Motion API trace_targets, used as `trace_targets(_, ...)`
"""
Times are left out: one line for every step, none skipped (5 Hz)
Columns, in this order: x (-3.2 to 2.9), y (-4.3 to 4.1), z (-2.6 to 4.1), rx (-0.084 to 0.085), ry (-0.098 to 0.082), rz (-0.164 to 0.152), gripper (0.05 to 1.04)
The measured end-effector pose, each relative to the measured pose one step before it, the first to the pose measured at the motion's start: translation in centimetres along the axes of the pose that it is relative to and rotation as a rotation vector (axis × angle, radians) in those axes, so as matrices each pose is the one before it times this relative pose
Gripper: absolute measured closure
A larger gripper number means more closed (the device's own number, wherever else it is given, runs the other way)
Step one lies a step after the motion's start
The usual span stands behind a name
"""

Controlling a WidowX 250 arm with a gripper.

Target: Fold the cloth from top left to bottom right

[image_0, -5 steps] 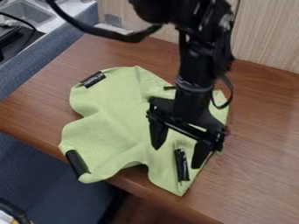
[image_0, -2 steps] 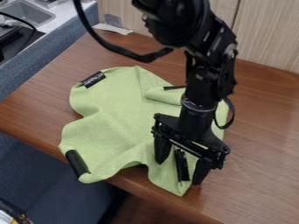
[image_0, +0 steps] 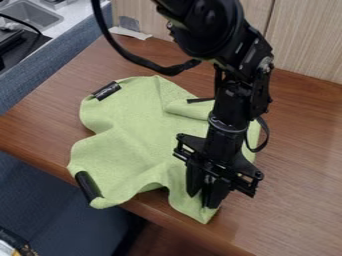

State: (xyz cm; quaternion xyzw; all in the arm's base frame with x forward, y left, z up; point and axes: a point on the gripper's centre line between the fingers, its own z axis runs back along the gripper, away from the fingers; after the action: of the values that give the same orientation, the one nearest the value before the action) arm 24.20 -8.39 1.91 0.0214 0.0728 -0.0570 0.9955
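Gripper [image_0: 203,199] pointed down at the cloth's lower right corner, fingers close together, cloth apparently pinched there; a hold near the tip presumably chosen so the corner can be lifted without the middle being dragged. Green cloth [image_0: 133,135] spread unevenly on the tabletop [image_0: 287,215], upper right part folded over, lower left part lapped over the near edge, so some slipping could be caused by a pull. Black tabs at upper left [image_0: 107,90] and lower left [image_0: 87,186], probably meant as corner grips. Upper left corner left ungripped, as the fold is supposed to be started at the lower right one.
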Motion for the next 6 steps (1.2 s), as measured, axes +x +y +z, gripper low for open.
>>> trace_targets(0.018,0.017,-0.009,0.0016,0.0012,0.0022,0.916)
trace_targets(0.045,-0.03,0.105,0.0011,-0.0018,-0.0024,1.014)
trace_targets(-0.146,0.261,0.052,0.013,0.0064,0.0015,1.027)
trace_targets(-0.424,0.616,2.352,0.0233,-0.045,-0.0105,1.028)
trace_targets(-0.093,1.974,2.515,0.0089,-0.0111,0.0099,1.028)
trace_targets(0.771,1.925,2.345,0.0311,-0.009,0.0141,1.028)
